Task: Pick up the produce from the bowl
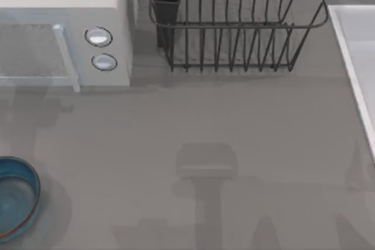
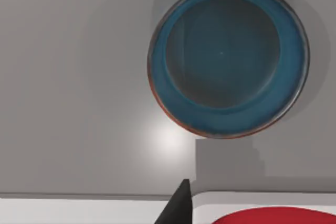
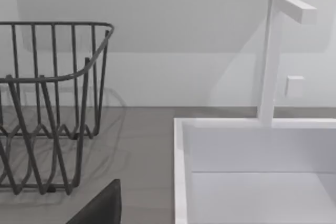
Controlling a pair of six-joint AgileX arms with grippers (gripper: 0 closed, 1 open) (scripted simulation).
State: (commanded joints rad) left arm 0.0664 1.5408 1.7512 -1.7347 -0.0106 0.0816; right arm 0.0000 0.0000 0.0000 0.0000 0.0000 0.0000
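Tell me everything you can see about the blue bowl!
The blue bowl is round and shallow, glossy teal-blue inside with a thin reddish rim. It sits upright and flat on the grey table, at the top view's left edge toward the front, partly cut off there. Nothing lies inside it and nothing touches it except the table. It looks like glazed ceramic.

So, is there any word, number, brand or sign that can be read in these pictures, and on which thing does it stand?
None: no readable text anywhere.
The microwave and its two round white knobs carry no marks.
The blue bowl, the wire dish rack, the sink and the faucet are plain too.
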